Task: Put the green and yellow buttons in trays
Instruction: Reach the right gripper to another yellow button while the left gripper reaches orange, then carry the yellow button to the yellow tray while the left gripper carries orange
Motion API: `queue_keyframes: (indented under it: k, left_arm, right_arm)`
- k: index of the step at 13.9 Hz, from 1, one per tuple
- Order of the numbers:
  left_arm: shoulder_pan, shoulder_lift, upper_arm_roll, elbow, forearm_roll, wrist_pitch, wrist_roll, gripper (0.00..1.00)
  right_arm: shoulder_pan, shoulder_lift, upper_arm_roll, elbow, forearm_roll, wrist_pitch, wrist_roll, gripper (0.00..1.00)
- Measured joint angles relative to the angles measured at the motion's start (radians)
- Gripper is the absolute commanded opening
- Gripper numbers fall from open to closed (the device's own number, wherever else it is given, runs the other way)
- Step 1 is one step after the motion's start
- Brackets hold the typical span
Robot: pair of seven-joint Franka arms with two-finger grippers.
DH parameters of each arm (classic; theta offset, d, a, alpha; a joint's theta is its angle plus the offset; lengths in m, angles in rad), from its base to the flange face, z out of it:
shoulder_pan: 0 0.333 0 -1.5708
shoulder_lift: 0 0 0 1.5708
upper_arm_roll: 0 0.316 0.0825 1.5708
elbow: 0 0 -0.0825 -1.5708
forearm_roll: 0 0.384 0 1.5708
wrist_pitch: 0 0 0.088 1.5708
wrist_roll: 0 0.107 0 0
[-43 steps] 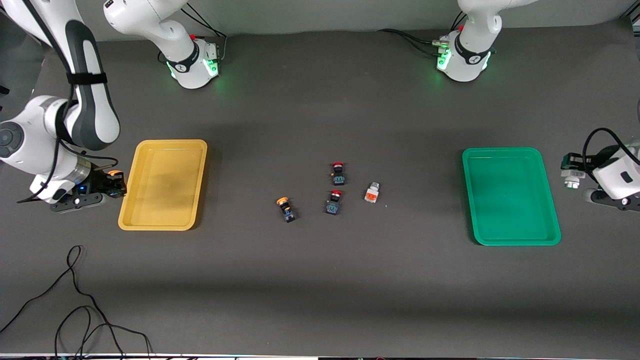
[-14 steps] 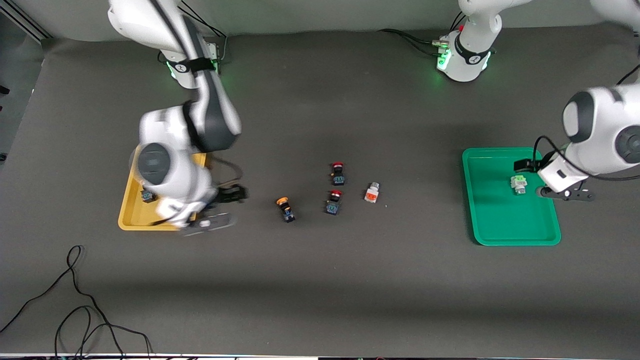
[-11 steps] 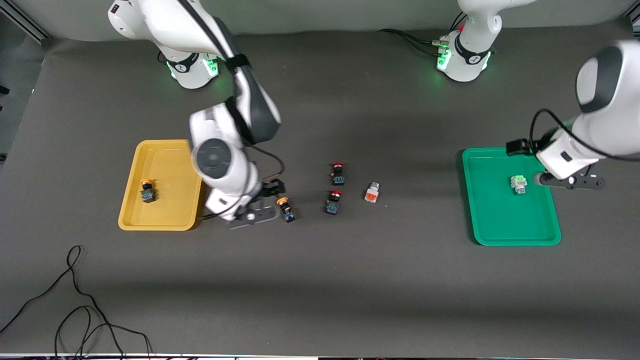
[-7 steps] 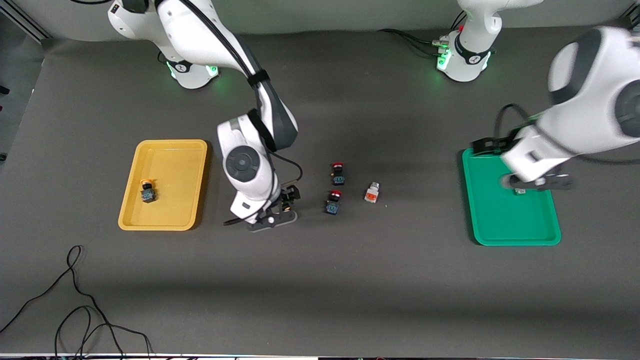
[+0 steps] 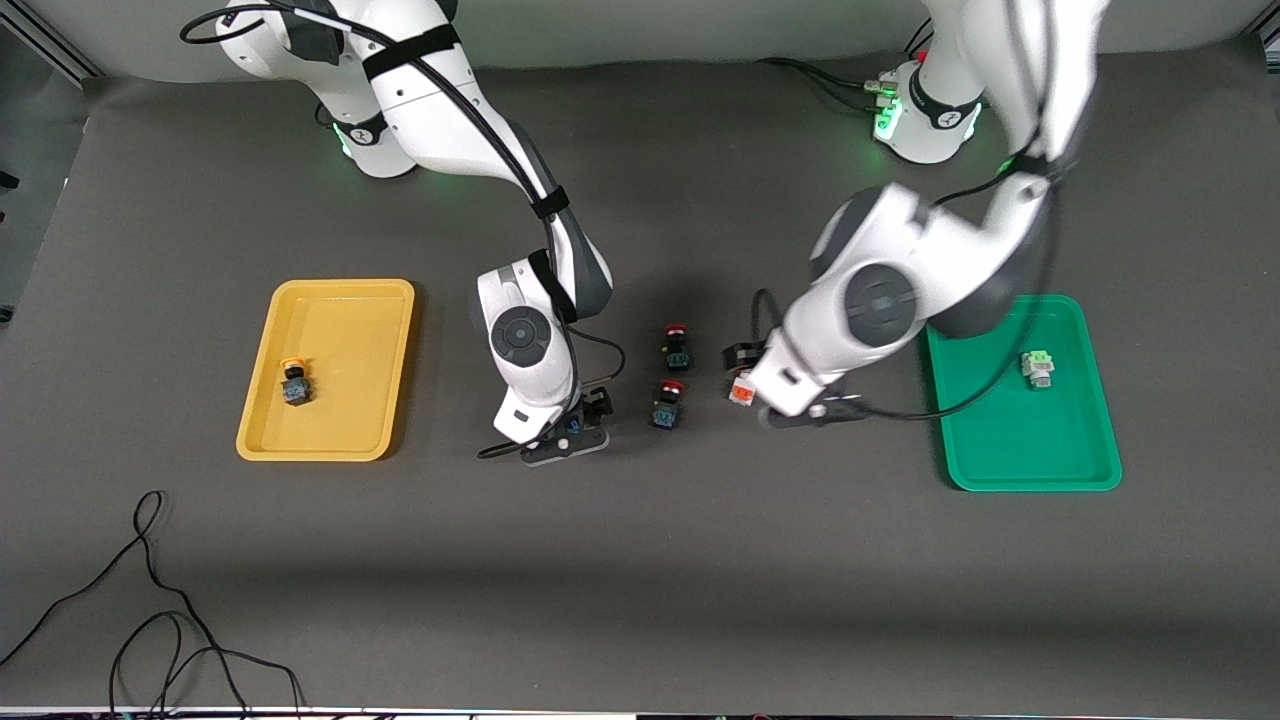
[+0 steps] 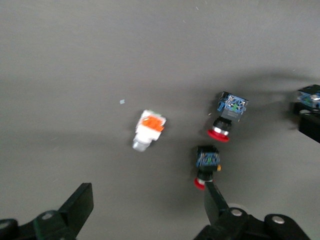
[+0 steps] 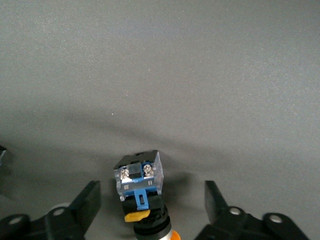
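One yellow button [image 5: 293, 383] lies in the yellow tray [image 5: 345, 300], and the green button [image 5: 1038, 367] lies in the green tray [image 5: 1000, 450]. The second yellow button [image 7: 142, 192] lies on the table between the spread fingers of the right gripper [image 7: 150, 210], not clamped. The left gripper [image 6: 150, 220], fingers apart, hangs over the white orange-faced button [image 6: 149, 129], near two red-capped buttons [image 6: 227, 115].

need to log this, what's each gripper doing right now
left gripper: open, holding nothing, over the white button with the orange face.
right gripper: open around the yellow-capped button, not yet gripping it.
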State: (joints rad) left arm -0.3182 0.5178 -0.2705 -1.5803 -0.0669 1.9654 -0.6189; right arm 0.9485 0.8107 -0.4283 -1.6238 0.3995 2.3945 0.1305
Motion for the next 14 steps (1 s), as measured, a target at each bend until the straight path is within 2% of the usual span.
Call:
queue_keyframes:
  k: [1,3,6,8,9,11,12,13,14]
  left_arm:
    - [-0.017,0.034,0.000,-0.015,0.030,0.054,-0.001,0.99]
    - [-0.042,0.074,0.001,-0.080,0.067,0.185,-0.001,0.99]
    - [-0.049,0.094,0.003,-0.202,0.080,0.375,-0.001,0.99]
    - [-0.049,0.101,0.006,-0.250,0.093,0.442,-0.001,0.98]
    - [-0.049,0.104,0.007,-0.267,0.100,0.469,-0.001,0.89]
    - [-0.049,0.109,0.007,-0.285,0.107,0.491,-0.001,0.53]
    - [-0.049,0.113,0.007,-0.288,0.109,0.493,-0.001,0.20]
    - [-0.049,0.115,0.008,-0.290,0.110,0.495,-0.001,0.00]
    - [-0.049,0.115,0.009,-0.293,0.111,0.496,-0.001,0.00]
  right_arm:
    - [0.000,0.000,0.000,0.000,0.001,0.000,0.001,0.14]
    - [0.000,-0.001,0.000,0.000,0.002,0.000,0.002,0.09]
    - [-0.002,-0.015,-0.004,0.002,0.004,-0.005,0.007,0.08]
    - [-0.004,-0.046,-0.019,0.009,0.004,-0.069,0.008,0.08]
    - [-0.004,-0.071,-0.035,0.023,0.004,-0.129,0.008,0.08]
    - [-0.005,-0.133,-0.074,0.069,0.004,-0.277,0.008,0.08]
    - [-0.005,-0.166,-0.098,0.094,0.004,-0.352,0.008,0.08]
    - [-0.006,-0.200,-0.124,0.116,0.004,-0.421,0.008,0.08]
    - [-0.007,-0.230,-0.150,0.130,0.003,-0.477,0.008,0.08]
